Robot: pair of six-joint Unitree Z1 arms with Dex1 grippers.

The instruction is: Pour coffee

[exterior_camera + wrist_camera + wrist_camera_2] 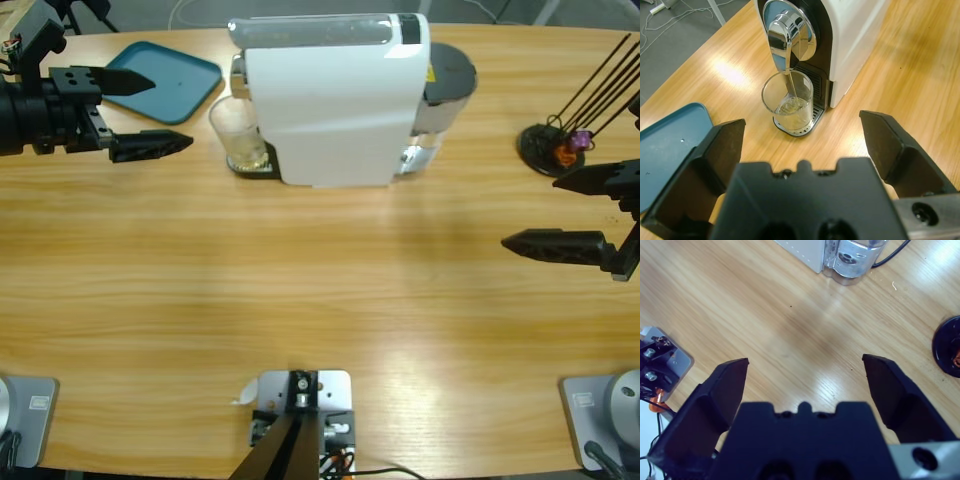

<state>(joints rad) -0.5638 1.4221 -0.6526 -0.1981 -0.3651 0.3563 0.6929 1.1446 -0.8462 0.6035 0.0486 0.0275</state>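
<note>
A clear glass [788, 102] stands on the drip tray under the spout of the white coffee machine [335, 100], upper middle of the high view. A thin stream of pale coffee [791, 105] falls into it, making a shallow layer. The left gripper [148, 113] at upper left, beside a blue tray [170, 78], has its jaws apart. The right gripper [575, 210] at right edge is also spread wide, holding nothing.

No text, brand, number or sign can be read in any view. The coffee machine [330, 100] carries a small yellow sticker [431, 73] at the edge of its grey top, but whatever is printed on it is too small to make out. The machine's white body and chrome spout, seen in the left wrist view, show no lettering.
</note>
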